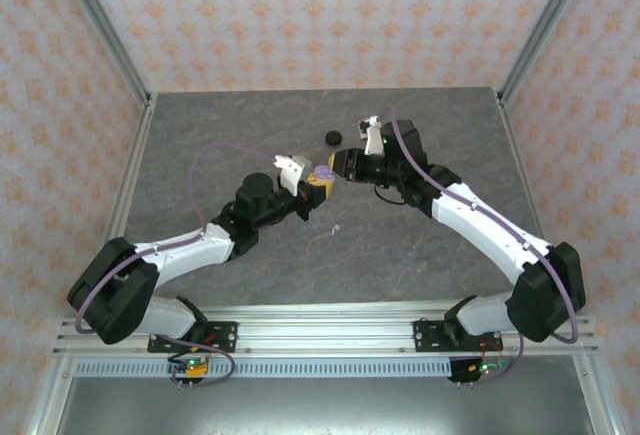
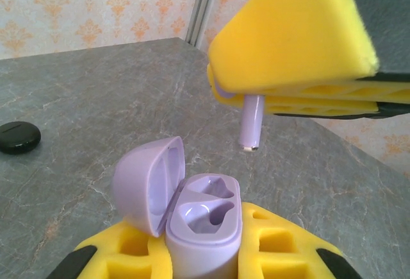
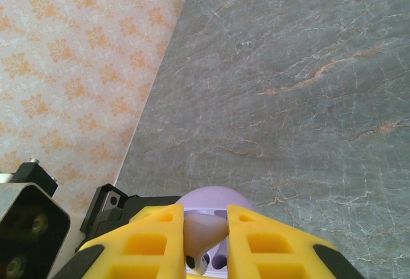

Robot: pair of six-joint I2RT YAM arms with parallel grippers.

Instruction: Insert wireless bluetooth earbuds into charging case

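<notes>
Pinching a pale lilac stemmed plastic earbud by its head, right gripper has its jaws nearly closed, with the bud alone between them. In the left wrist view the stem hangs straight down from those jaws, its tip touching nothing, above the case and a little beyond it

Left gripper jaws are clamped tight on the base of a pale lilac rounded plastic charging case, held upright. Its hinged lid is flipped open to the left, and both moulded wells are empty

Overhead, the two grippers meet nose to nose above the middle of the grey marbled table

A flat round black case lies on the table just beyond the grippers

A small pale lilac piece lies loose on the table on the near side, apart from both jaws and too small to tell its shape
</notes>
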